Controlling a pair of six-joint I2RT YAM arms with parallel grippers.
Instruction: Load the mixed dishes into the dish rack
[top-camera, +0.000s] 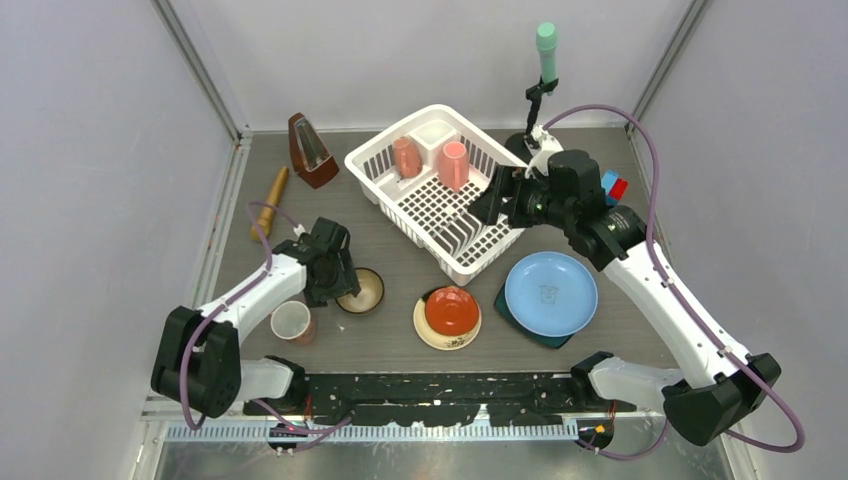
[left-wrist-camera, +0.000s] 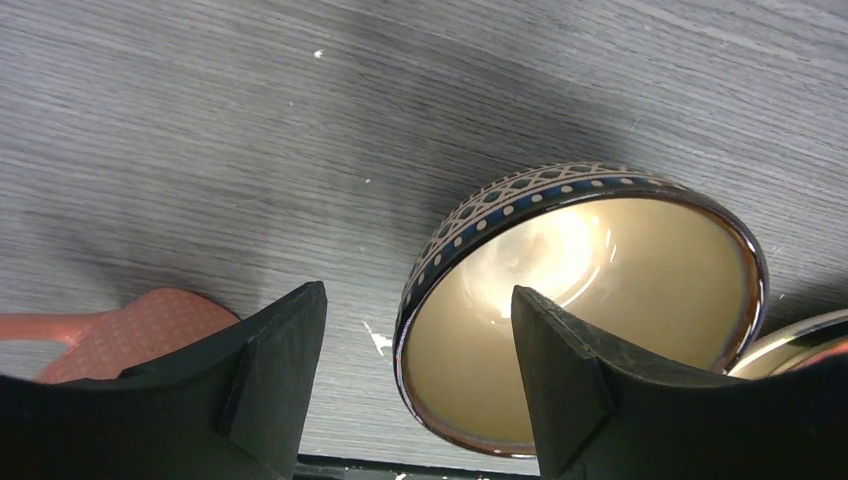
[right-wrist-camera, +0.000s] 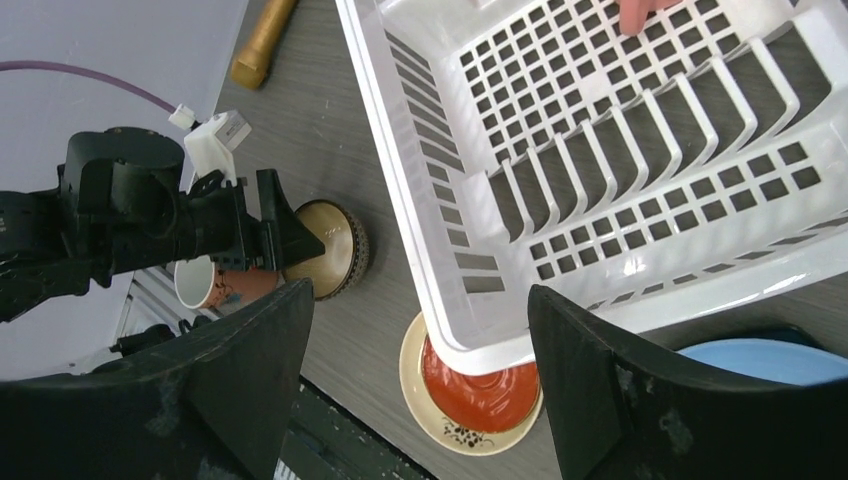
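Hiding most of the dark teal plate (top-camera: 508, 318), the light blue plate (top-camera: 551, 292) is laid by the dish rack (top-camera: 430, 205); the right claw (right-wrist-camera: 418, 290) is spread, as is the left claw (left-wrist-camera: 415, 300) across the brown bowl's (left-wrist-camera: 600, 290) rim.

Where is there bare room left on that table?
Bare table lies between the metronome, the wooden stick and the dish rack; the rack's dividers are empty too. Crowded along the near edge: mug, bowl, stacked saucers, plates.

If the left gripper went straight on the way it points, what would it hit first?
Probably the brown bowl; the left gripper has open jaws straddling its rim. Depth is unclear.
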